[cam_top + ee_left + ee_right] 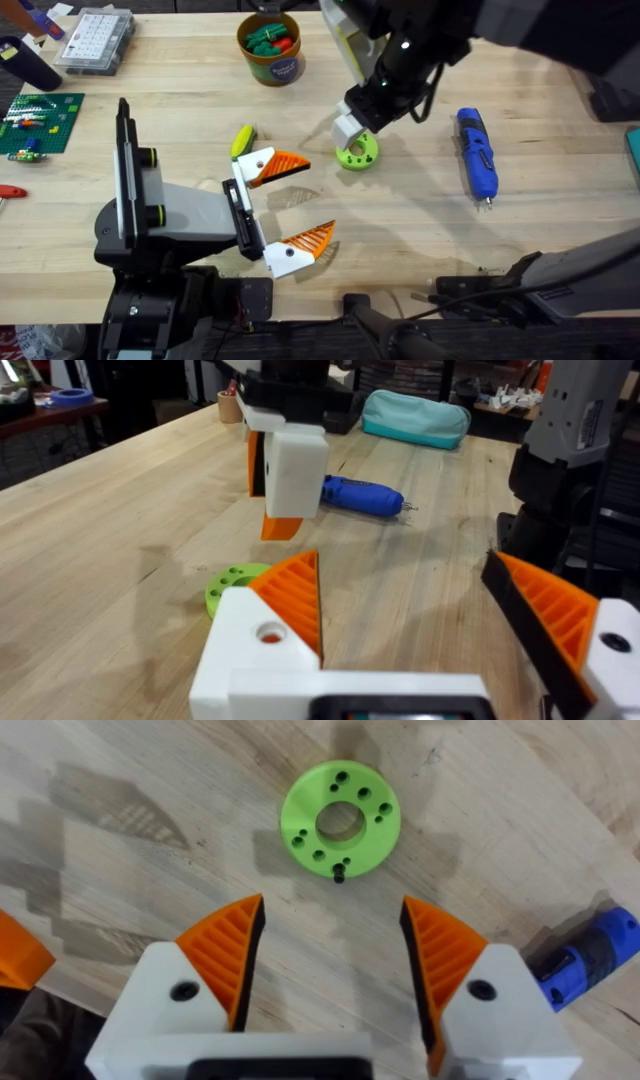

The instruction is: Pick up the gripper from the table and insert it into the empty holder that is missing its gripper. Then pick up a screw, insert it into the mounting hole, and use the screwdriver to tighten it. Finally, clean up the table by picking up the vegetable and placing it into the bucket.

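My right gripper hangs open just above a lime-green disc with holes. A small dark screw sits at the disc's rim. My left gripper lies open and empty near the table's front, pointing toward the disc. The vegetable, yellow with a green end, lies just beyond its far finger. The blue screwdriver lies on the table to the right. The orange-brown bucket stands at the back with toy pieces inside. The loose gripper and holder are out of view.
A clear compartment box sits at the back left. In front of it lies a green baseplate with small bricks. A teal pouch rests at the table's right end. Bare wood lies between the disc and the screwdriver.
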